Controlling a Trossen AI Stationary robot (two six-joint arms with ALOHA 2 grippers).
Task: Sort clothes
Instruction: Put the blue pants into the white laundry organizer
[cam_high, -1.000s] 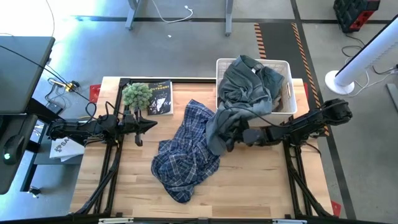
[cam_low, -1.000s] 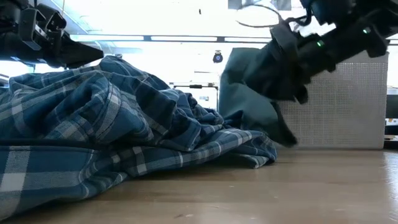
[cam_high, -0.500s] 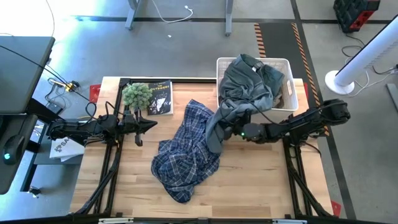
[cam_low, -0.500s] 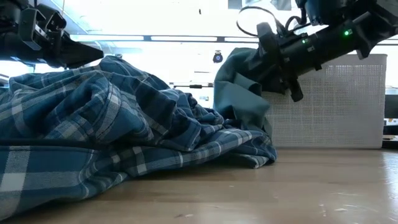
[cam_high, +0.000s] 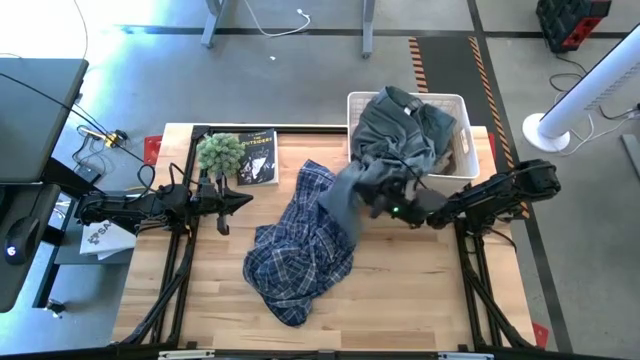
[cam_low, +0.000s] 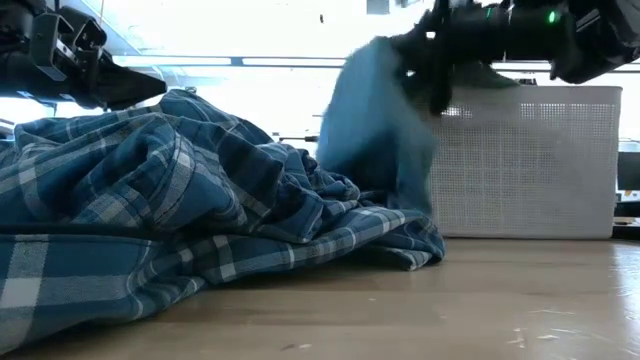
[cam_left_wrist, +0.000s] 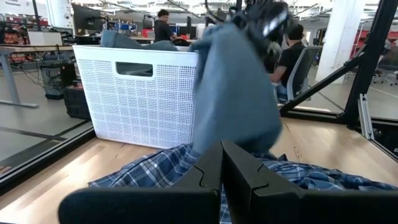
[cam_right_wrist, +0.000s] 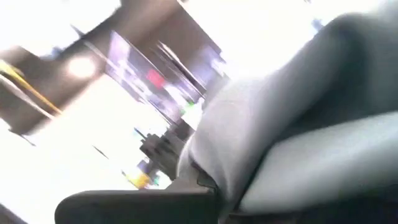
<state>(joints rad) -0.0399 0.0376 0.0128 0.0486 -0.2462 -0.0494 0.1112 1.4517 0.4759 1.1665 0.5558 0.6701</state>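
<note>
Lower right of my high view: bare desk (cam_high: 420, 290), open passage. Centre: plaid shirt (cam_high: 295, 250) blocks. Upper right: white basket (cam_high: 470, 165) obstructs.

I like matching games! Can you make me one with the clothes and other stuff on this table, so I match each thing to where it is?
Things:
1. plaid shirt
2. grey-blue garment
3. green fuzzy plant
4. white basket

Places:
A. back right corner of the table, with clothes inside
B. lifted by the right end effector, hanging over the shirt
C. crumpled in a heap on the table's middle
D. back left, beside a dark book

Pairs: 1-C, 2-B, 3-D, 4-A
</note>
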